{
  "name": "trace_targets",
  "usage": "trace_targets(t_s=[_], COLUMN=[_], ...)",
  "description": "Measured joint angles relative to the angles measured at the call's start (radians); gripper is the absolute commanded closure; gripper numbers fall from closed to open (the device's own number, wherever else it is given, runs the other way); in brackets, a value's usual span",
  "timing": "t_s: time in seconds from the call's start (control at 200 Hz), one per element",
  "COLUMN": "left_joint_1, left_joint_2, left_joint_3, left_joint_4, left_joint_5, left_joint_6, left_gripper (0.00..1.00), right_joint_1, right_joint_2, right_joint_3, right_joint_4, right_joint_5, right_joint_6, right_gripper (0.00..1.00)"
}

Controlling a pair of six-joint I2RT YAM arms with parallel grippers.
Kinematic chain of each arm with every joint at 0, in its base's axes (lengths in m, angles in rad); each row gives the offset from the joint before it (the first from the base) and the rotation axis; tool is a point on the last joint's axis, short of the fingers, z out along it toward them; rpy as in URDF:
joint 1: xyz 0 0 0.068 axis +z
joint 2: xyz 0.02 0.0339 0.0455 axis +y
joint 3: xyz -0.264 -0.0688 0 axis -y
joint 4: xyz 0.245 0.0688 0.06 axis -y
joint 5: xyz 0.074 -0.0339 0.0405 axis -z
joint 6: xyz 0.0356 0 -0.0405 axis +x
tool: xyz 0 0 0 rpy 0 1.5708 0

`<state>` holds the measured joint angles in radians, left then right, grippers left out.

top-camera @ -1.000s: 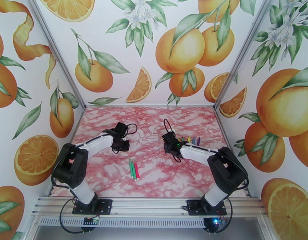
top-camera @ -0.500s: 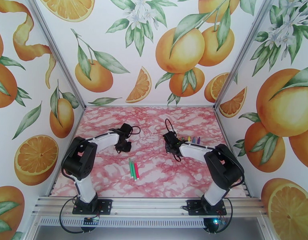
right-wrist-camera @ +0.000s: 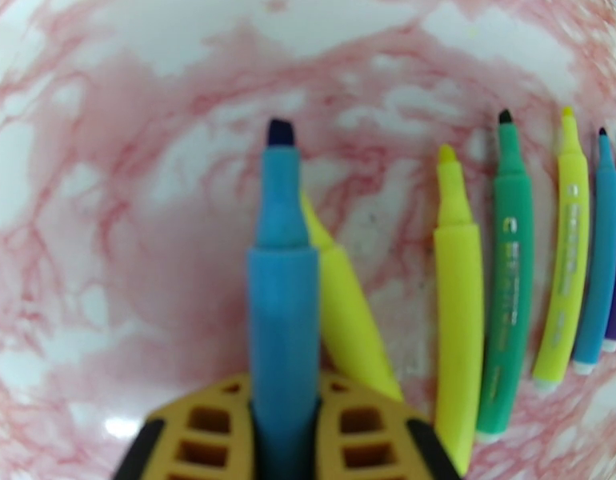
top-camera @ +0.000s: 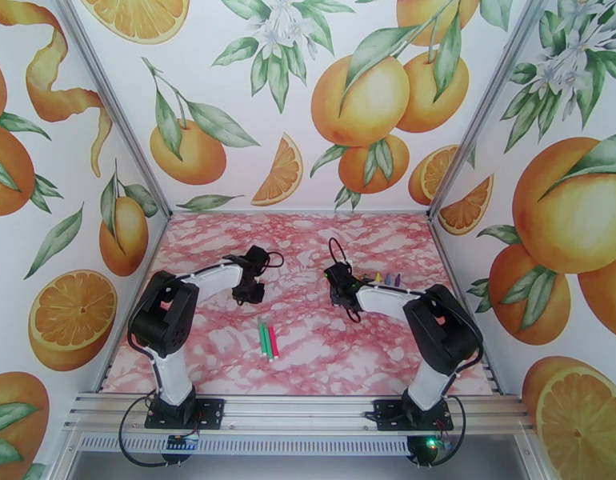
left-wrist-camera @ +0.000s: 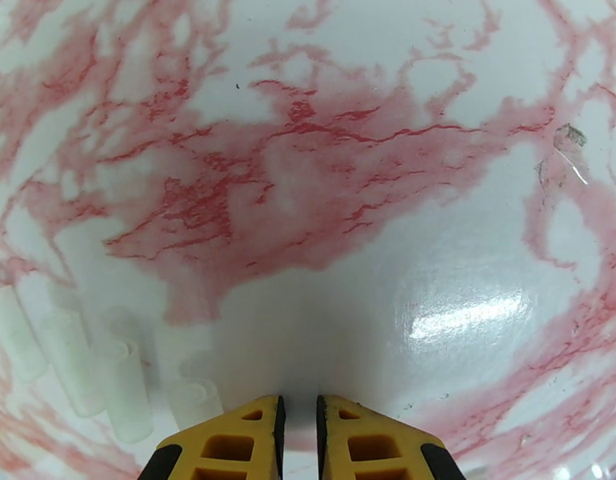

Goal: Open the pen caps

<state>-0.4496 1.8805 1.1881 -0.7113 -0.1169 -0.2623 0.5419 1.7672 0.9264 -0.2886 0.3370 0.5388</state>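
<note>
The counter [top-camera: 308,234] is a pink-veined marble sheet closed in by orange-printed walls [top-camera: 252,114] at the far side and both flanks, with a metal rail [top-camera: 308,410] along the near edge. Bare counter lies between the two grippers and stretches from them to the far wall. The side walls stand well apart from each gripper.

In the left wrist view, the left gripper [left-wrist-camera: 298,406] hangs low over the marble with its yellow fingers drawn together to a thin slit and nothing between them. Ahead of it the counter is plain marble. Just to its left a row of pale, see-through pen caps [left-wrist-camera: 124,378] lies side by side.

The right gripper [right-wrist-camera: 284,426] is clamped on a blue pen [right-wrist-camera: 282,258] that points straight out from the fingers. The pen is uncapped, its dark chisel tip bare. A yellow pen [right-wrist-camera: 352,322] lies on the counter just beneath it and slants off to its right. Further right of this gripper is a row of uncapped pens [right-wrist-camera: 508,274] in yellow, green, yellow-green, blue and purple, side by side with their tips pointing away.

In the top view, a small bunch of green and red pens [top-camera: 266,339] lies between the grippers and nearer the bases. I cannot tell whether these are capped.
</note>
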Motion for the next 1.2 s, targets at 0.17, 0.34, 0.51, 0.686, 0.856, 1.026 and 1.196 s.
trace_targets(t_s=[0.17, 0.34, 0.51, 0.686, 0.856, 1.026, 1.196], left_joint_1=[-0.005, -0.009, -0.01, -0.01, -0.01, -0.01, -0.012], left_joint_2=[0.001, 0.002, 0.002, 0.002, 0.002, 0.001, -0.004], left_joint_3=[0.002, 0.003, 0.003, 0.005, 0.005, 0.007, 0.011], left_joint_4=[-0.002, -0.003, -0.005, -0.013, -0.024, -0.033, -0.047], left_joint_5=[-0.014, -0.022, -0.032, -0.048, -0.059, -0.065, -0.066], left_joint_6=[0.0, -0.003, -0.01, -0.019, -0.019, -0.019, -0.019], left_gripper=[0.88, 0.86, 0.81, 0.79, 0.77, 0.76, 0.76], right_joint_1=[0.0, 0.0, 0.0, 0.0, 0.0, 0.0, 0.0], right_joint_2=[0.0, 0.0, 0.0, 0.0, -0.003, -0.019, -0.056], right_joint_3=[0.0, 0.0, 0.0, 0.001, 0.001, 0.001, 0.001], right_joint_4=[-0.001, -0.004, -0.008, -0.018, -0.03, -0.044, -0.056], right_joint_5=[0.002, 0.008, 0.015, 0.024, 0.031, 0.031, 0.031], right_joint_6=[0.0, 0.0, -0.001, -0.002, -0.005, -0.005, -0.013], right_gripper=[0.85, 0.82, 0.79, 0.76, 0.72, 0.71, 0.68])
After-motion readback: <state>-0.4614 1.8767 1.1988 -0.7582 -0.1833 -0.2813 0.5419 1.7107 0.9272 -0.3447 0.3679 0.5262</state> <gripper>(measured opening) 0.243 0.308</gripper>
